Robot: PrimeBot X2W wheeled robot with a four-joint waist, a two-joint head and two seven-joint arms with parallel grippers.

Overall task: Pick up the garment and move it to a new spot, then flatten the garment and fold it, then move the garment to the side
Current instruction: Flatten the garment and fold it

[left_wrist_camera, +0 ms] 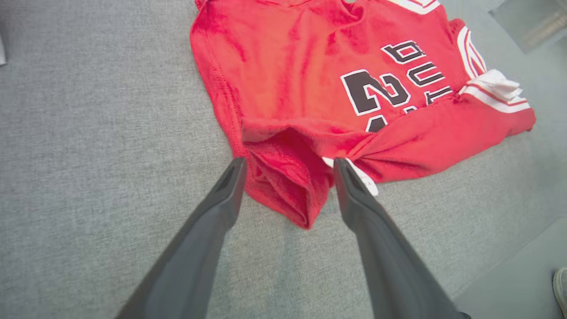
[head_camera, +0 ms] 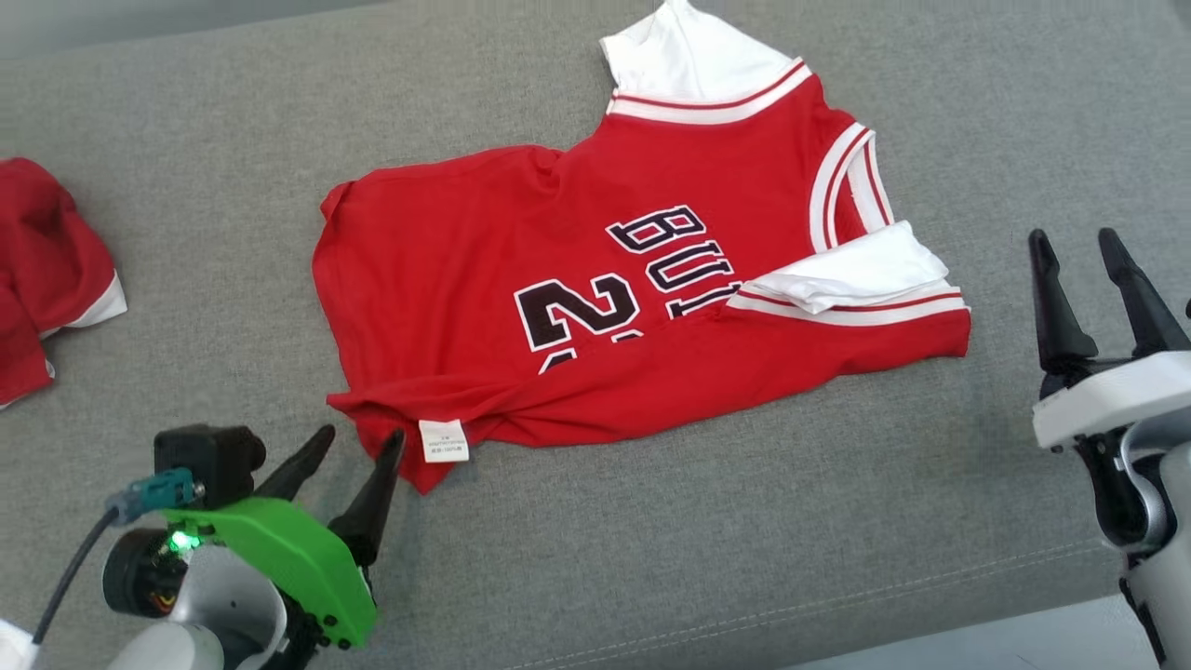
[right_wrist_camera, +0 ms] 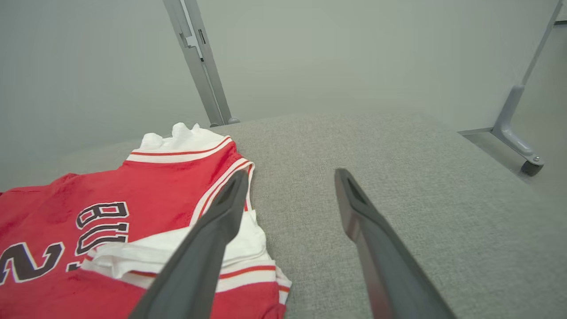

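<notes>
The garment [head_camera: 465, 251] is a red jersey with white sleeves and black lettering, lying spread on the grey cushion [head_camera: 707, 521], its near hem folded up over the number. My left gripper [head_camera: 358, 445] stands open at the jersey's lower left corner, beside the white label [head_camera: 443, 440]. In the left wrist view that bunched corner of the garment [left_wrist_camera: 288, 66] lies between the spread fingers of the left gripper [left_wrist_camera: 289, 161], not clamped. My right gripper [head_camera: 1072, 237] is open above bare cushion, just right of the folded white sleeve [head_camera: 856, 270]. In the right wrist view the right gripper [right_wrist_camera: 291, 173] has the garment [right_wrist_camera: 53, 208] at its left.
A second crumpled red and white cloth [head_camera: 42, 270] lies at the cushion's far left. The cushion's front edge with its seam [head_camera: 930, 586] runs across the lower right. Grey metal frame legs [right_wrist_camera: 199, 62] stand beyond the cushion's far side.
</notes>
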